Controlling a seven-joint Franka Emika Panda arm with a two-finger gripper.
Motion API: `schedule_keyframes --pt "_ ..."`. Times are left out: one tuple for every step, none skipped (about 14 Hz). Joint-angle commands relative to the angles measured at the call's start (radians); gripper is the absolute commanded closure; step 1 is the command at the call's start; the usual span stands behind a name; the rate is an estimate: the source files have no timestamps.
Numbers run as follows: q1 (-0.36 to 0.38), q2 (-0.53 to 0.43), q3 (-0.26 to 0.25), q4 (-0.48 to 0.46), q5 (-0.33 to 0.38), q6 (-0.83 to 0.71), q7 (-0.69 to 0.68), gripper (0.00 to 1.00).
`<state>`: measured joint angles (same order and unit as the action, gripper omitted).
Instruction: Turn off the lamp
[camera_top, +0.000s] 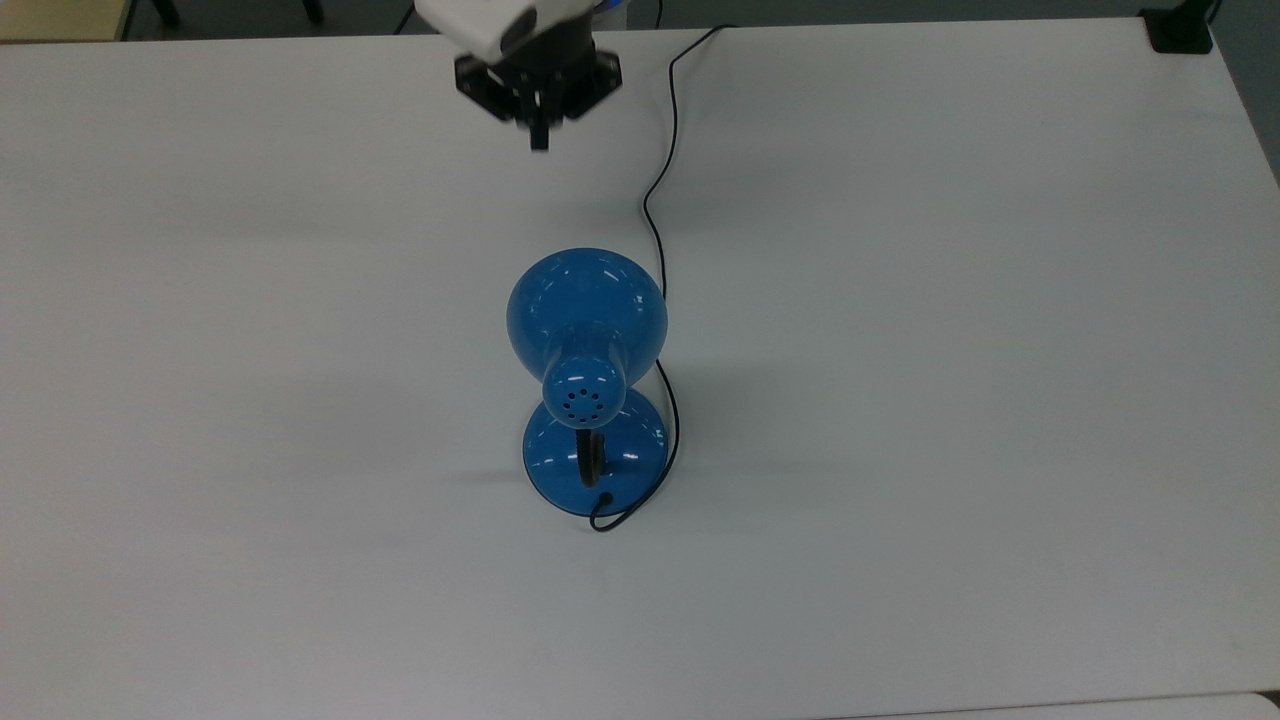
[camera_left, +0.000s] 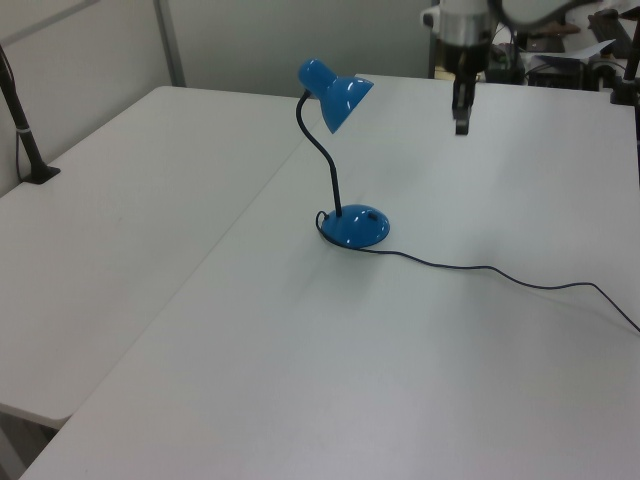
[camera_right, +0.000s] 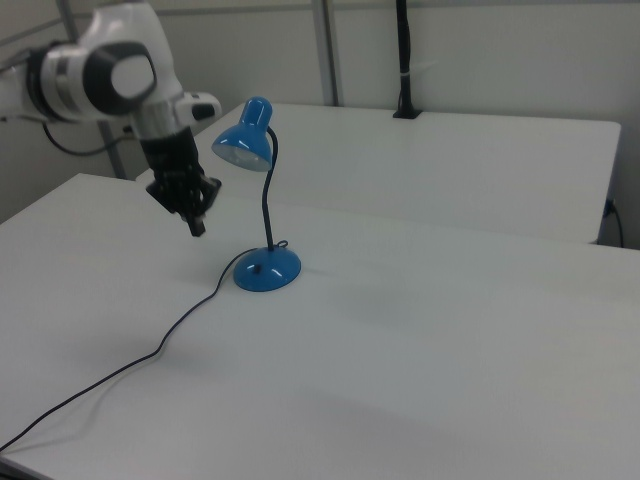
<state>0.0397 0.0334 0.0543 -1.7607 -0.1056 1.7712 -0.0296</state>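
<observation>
Lamp (camera_top: 586, 325): glossy blue bell shade, round base, thin curved black neck.

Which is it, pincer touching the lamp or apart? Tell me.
Apart. In the left view the pincer hangs in the air well away from the lamp, with bare table between them; the top view shows the same gap.

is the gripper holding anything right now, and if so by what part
Nothing is held. The gripper hangs in the air with its fingers together, apart from the lamp, which stands alone on the table.
</observation>
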Motion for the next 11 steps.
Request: schedule_keyframes --pt "-0.004 0.000 -0.011 0.115 0.018 -0.180 -0.012 0.86" --pt "-0.015 0.000 -0.011 0.125 0.018 -0.180 -0.015 0.82" --pt "-0.033 0.002 -0.011 0.142 0.018 -0.179 -0.012 0.76" --pt "-0.043 0.002 -0.011 0.145 0.018 -0.179 -0.009 0.71" --pt "-0.046 0.000 -0.011 0.147 0.017 -0.177 -0.010 0.65" --pt "-0.047 0.000 -0.011 0.147 0.015 -0.174 -0.012 0.49" --pt "-0.052 0.000 -0.011 0.150 0.015 -0.168 -0.016 0.20" --pt "-0.063 0.002 -0.011 0.159 0.015 -0.167 -0.016 0.00" --pt "-0.075 0.000 -0.011 0.161 0.017 -0.168 -0.018 0.00" --pt "-0.081 -0.001 -0.011 0.161 0.017 -0.168 -0.018 0.00" --pt "-0.083 -0.001 -0.011 0.161 0.017 -0.168 -0.018 0.00"
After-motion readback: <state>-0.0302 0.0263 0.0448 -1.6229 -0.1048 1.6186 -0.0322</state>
